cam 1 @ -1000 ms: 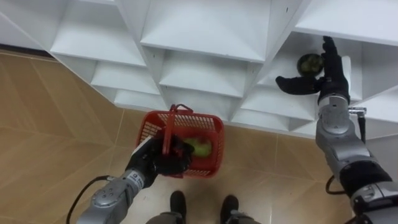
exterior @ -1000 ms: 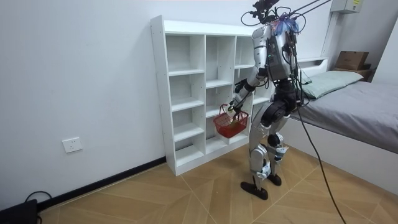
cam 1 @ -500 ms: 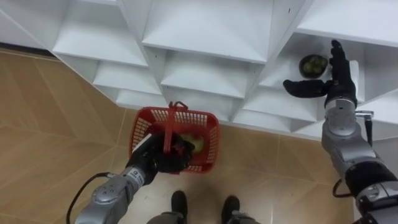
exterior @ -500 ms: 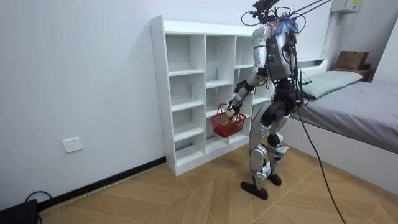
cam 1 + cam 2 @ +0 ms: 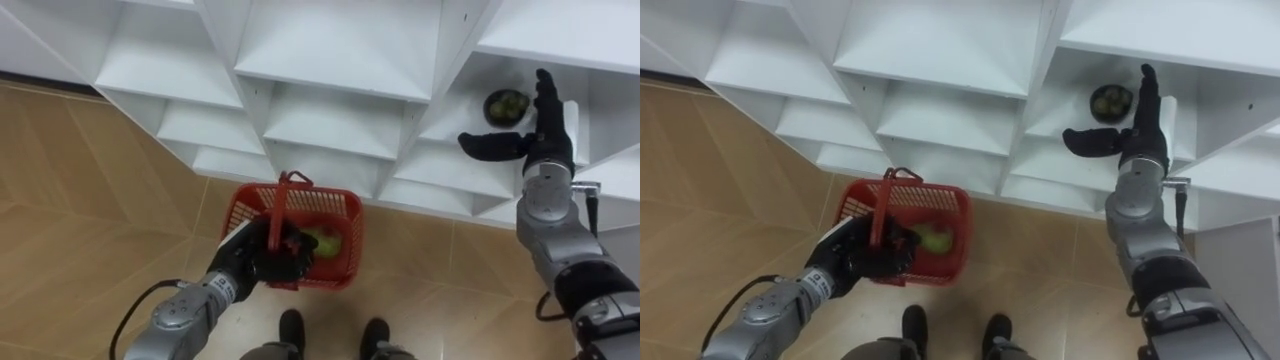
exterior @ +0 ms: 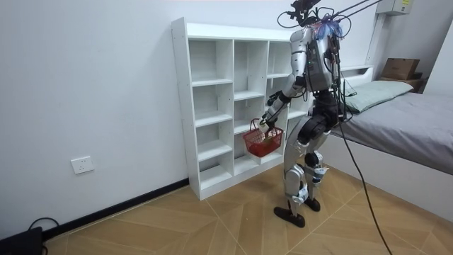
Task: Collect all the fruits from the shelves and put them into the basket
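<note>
1. A pale-walled room with a herringbone wooden floor (image 5: 90,200). A tall white open-compartment shelf unit (image 6: 212,106) stands against the wall, and a grey-covered bed (image 6: 403,127) lies on the room view's right. The robot stands upright on both feet close in front of the shelf unit, facing it.
2. The fingers (image 5: 547,92) of the right hand (image 5: 538,135) are released and straight, pointing into a compartment on the robot's right. The thumb is spread wide to the side.
3. A dark round bowl of small green fruits sits on that compartment's shelf board, in the space between the spread thumb and the straight fingers. It is just beside the fingers; whether they touch it cannot be told.
4. The fingers (image 5: 285,262) of the left hand (image 5: 262,258) are clenched round the upright handle of a red plastic mesh basket (image 5: 345,205), and the arm comes in from the lower left.
5. The basket hangs from that hand above the floor, in front of the lower compartments and just ahead of the robot's feet.
6. Inside the basket lies a light green fruit (image 5: 322,240), near the gripping hand.
7. Farther off, a white wall socket (image 6: 83,164) sits low on the wall at the room view's left, and a brown cardboard box (image 6: 400,67) rests behind the bed.
</note>
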Motion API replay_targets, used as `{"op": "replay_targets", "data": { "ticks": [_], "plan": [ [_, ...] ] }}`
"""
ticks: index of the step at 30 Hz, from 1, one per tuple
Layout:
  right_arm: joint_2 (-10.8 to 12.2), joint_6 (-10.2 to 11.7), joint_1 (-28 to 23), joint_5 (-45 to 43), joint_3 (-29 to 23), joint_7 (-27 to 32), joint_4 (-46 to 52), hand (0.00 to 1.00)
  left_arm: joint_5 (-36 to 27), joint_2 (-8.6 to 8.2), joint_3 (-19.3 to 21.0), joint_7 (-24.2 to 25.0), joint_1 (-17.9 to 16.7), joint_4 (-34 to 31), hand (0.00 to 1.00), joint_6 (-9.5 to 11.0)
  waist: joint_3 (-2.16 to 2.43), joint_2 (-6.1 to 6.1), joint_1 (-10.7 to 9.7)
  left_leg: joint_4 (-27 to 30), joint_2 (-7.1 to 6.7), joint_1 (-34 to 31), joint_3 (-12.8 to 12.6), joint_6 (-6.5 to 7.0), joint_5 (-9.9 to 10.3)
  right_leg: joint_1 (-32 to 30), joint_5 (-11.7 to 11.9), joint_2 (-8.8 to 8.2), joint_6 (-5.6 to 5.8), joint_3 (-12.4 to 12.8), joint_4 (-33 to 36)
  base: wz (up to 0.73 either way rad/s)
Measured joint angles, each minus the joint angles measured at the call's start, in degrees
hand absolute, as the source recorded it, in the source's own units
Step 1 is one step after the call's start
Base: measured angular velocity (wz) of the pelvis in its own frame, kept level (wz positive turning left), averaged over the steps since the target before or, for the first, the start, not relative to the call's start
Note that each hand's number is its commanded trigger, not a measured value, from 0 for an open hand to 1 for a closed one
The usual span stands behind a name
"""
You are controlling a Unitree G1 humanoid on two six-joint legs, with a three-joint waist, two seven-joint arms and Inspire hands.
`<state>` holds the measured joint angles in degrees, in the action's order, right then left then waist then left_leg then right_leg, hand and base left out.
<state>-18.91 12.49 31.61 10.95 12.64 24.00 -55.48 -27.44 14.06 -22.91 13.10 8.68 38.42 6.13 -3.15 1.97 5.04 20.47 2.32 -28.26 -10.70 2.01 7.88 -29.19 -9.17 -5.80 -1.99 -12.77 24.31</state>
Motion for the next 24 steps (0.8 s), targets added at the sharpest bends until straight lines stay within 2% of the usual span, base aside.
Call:
{"op": "replay_targets", "data": {
  "ticks": [24],
  "plan": [
    [0.11, 0.73, 0.81, -0.57, 1.99, 0.85, -2.15, 0.00, 0.02, -0.12, -1.13, -0.04, 0.01, 1.10, 1.00, 0.00, -0.16, -0.24, 0.22, 0.11, -0.05, -0.05, 0.09, 0.00, 0.00, -0.01, -0.06, -0.02, 0.00, 0.03, 0.05, 0.00]
  ]
}}
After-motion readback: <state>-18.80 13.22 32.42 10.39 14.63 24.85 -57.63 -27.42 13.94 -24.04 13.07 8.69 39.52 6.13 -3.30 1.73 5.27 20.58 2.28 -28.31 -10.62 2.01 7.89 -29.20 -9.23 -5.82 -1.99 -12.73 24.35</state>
